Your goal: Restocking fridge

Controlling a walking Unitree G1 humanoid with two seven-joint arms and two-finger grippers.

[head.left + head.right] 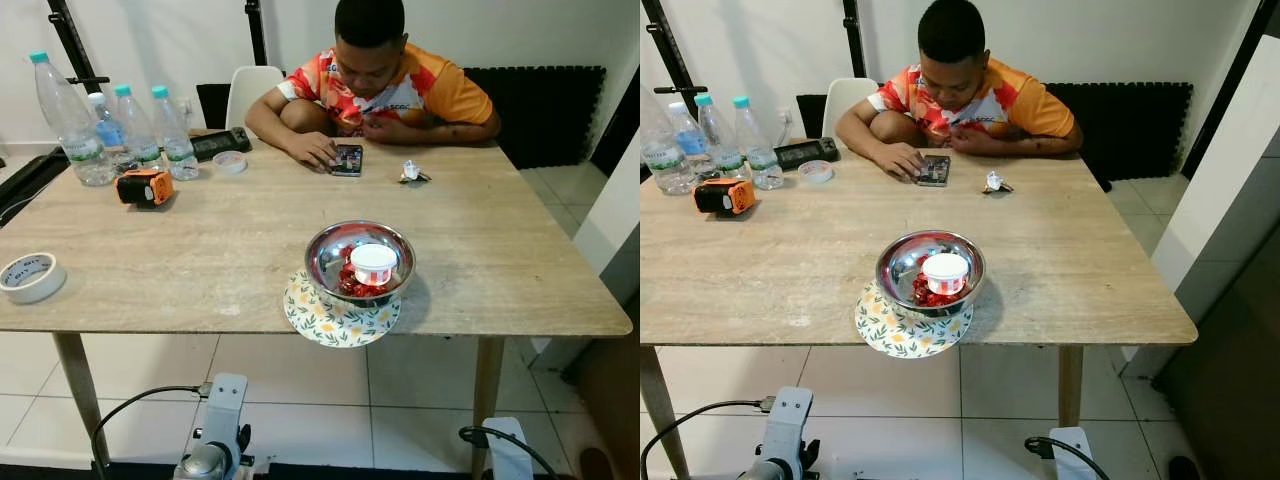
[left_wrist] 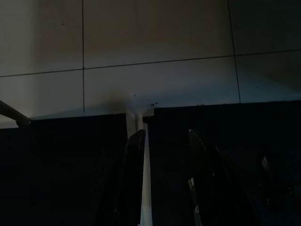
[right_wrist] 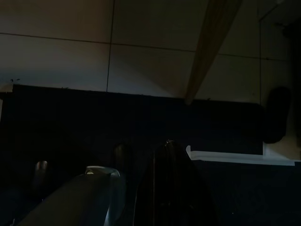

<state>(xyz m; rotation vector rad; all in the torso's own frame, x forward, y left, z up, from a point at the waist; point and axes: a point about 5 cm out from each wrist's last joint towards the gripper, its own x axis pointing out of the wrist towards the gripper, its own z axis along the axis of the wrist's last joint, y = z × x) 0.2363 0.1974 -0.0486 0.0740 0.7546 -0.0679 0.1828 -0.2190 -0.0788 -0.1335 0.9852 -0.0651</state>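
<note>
A steel bowl point(image 1: 358, 258) stands near the table's front edge on a floral plate point(image 1: 335, 318) that overhangs the edge. Inside the bowl are red pieces and a small white lidded cup point(image 1: 374, 263). Several water bottles point(image 1: 130, 125) with teal caps stand at the table's far left. My left arm point(image 1: 215, 440) and right arm point(image 1: 505, 450) hang low in front of the table. In the dark left wrist view my left gripper point(image 2: 167, 136) is open over a dark mat and floor tiles, holding nothing. My right gripper point(image 3: 141, 160) hangs above the same dark mat.
A person point(image 1: 375, 80) sits at the far side of the wooden table point(image 1: 200, 250), hand on a phone point(image 1: 348, 159). An orange-black device point(image 1: 143, 187), a tape roll point(image 1: 30, 276), a small lid point(image 1: 230, 160) and a crumpled foil wrapper lie on it. A table leg point(image 3: 209, 47) is near my right arm.
</note>
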